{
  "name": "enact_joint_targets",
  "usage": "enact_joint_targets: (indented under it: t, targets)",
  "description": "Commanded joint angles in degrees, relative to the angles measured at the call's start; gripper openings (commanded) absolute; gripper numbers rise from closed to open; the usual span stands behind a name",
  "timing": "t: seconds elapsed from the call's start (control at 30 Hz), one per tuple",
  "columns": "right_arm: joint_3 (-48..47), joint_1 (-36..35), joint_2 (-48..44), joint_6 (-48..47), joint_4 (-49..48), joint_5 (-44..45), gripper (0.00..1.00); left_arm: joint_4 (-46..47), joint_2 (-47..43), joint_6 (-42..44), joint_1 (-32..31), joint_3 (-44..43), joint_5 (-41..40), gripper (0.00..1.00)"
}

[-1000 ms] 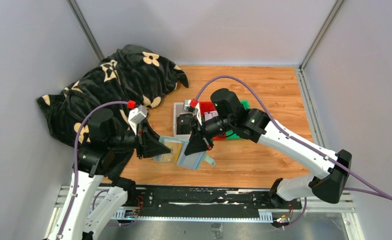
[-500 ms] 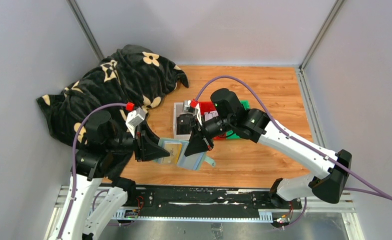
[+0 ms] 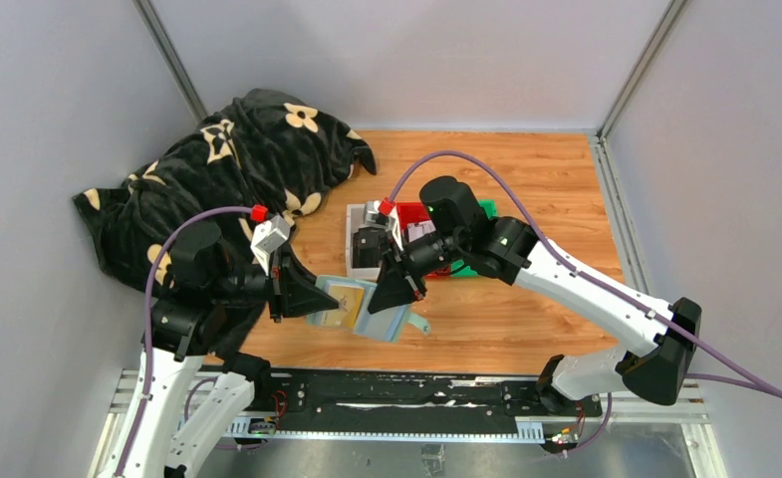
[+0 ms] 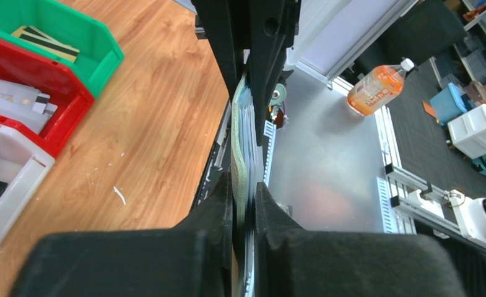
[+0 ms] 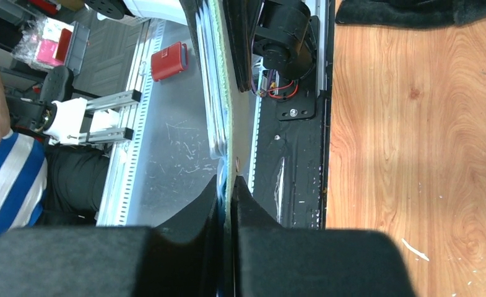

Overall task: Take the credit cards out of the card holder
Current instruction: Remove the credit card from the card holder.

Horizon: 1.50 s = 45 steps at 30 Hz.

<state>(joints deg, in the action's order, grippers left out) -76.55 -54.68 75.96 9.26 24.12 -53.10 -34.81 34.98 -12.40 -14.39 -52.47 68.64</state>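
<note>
The holder (image 3: 369,317) is held open above the near-middle of the table (image 3: 536,179), strung between the two grippers. The biggest thing nearby is the black flowered blanket (image 3: 217,164), heaped at the far left and well apart from it. Just beyond the holder three trays stand in a row, white (image 4: 11,195), red (image 4: 67,102) and green (image 4: 95,59), with the right arm's wrist hanging over them; striped cards (image 4: 45,42) lie in the green one. From above, the black gripper bodies cover only parts of the holder, so its middle and right end show.

Its long axis runs left to right, from one gripper to the other, and the pale inside faces up. The left gripper (image 4: 244,195) is clenched on the left edge, the right gripper (image 5: 226,185) clenched on the right part – in each wrist view the holder appears edge-on, its layers squeezed between the fingers. A gold card (image 3: 345,297) sits in the left half, just beside the left fingertips. The small tab (image 3: 418,322) juts from the near right corner
</note>
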Motion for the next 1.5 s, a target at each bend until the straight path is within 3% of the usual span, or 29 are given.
enact_joint_targets:
  t: [0.0,0.1,0.33,0.53,0.97,1.47]
  targets:
    - [-0.8,-0.6,-1.0,2.1,-7.1,-1.4,0.16,-1.4,0.4,-0.8,-0.1,0.0,-3.0,0.00]
    - [0.7,-0.3,-2.6,1.9,-8.4,1.5,0.45,-0.5,0.2,-2.2,-0.1,0.0,-4.2,0.00]
    - [2.9,5.0,-9.0,6.1,-10.3,12.9,0.56,4.4,-1.9,-6.9,-0.1,0.2,-7.6,0.00]
    - [6.8,6.2,-14.1,14.5,-15.4,21.0,0.56,6.9,-2.4,-10.6,-0.1,0.5,-12.7,0.00]
    - [15.3,4.2,-11.5,27.4,-33.6,9.5,0.47,12.4,-2.8,-16.6,-0.1,2.6,-14.8,0.00]
    - [18.6,2.8,-7.8,28.8,-36.4,10.8,0.46,17.1,-3.3,-21.4,-0.1,3.9,-15.2,0.00]
